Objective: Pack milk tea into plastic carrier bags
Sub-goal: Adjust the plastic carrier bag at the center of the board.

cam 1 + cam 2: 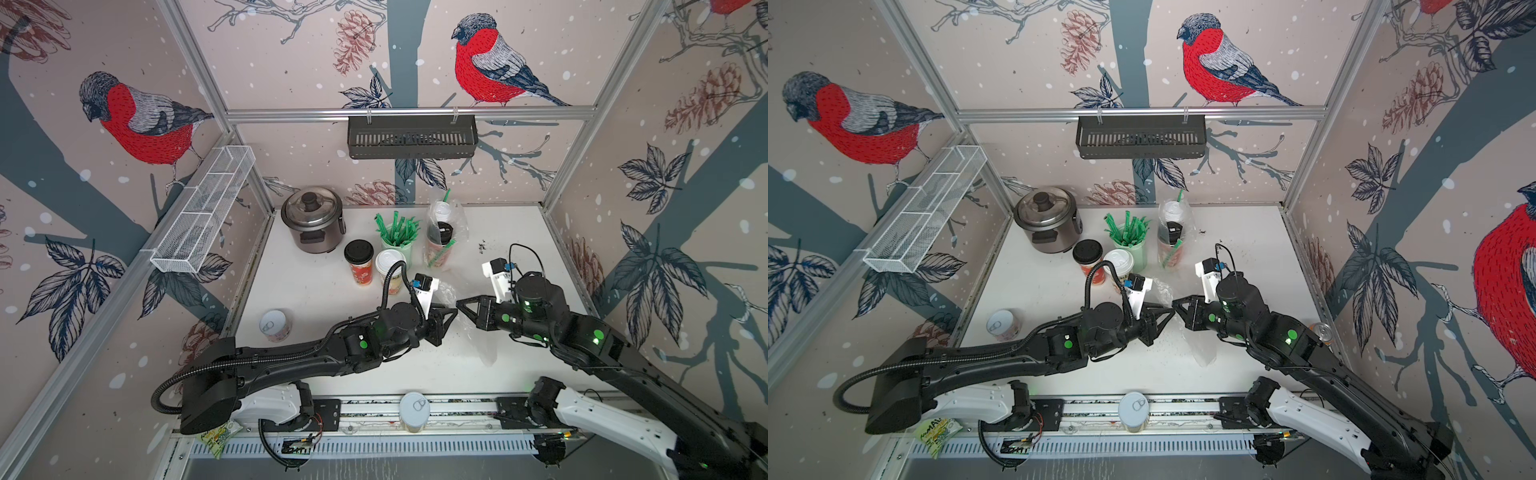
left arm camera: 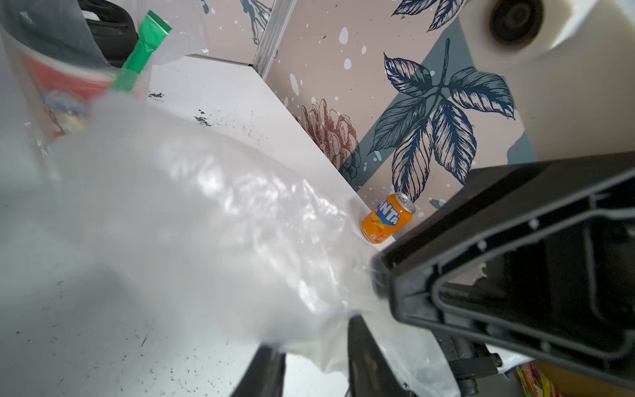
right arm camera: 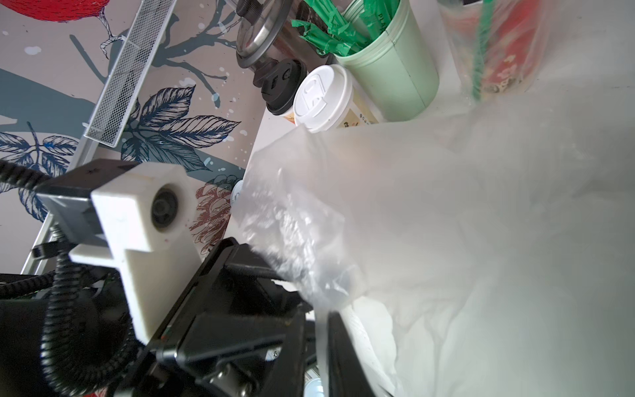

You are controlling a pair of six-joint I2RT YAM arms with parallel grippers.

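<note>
Though it is empty, bag (image 2: 223, 213): pinched by my right hand, my left hand (image 1: 451, 311) still closing on it, tip to tip.
Cups (image 1: 388, 262): two loose, just beyond my left hand.
Risk: uneven pulling tears it, or it slips free.

Clutter around your white tabletop (image 1: 519, 232)
You've a grey metal rice cooker (image 1: 311, 220) near a pale green cup of green straws (image 1: 397, 243), one white-topped pull-tab can (image 1: 274, 326) at left, another pull-tab can (image 1: 414, 411) on the front rail (image 1: 370, 405), an orange soda can (image 2: 386, 220) at right.

A clear plastic bag (image 2: 213, 220) runs from the left tool (image 2: 314, 373) to the right tool (image 2: 383, 273), an orange can (image 2: 386, 218) beyond.
</note>
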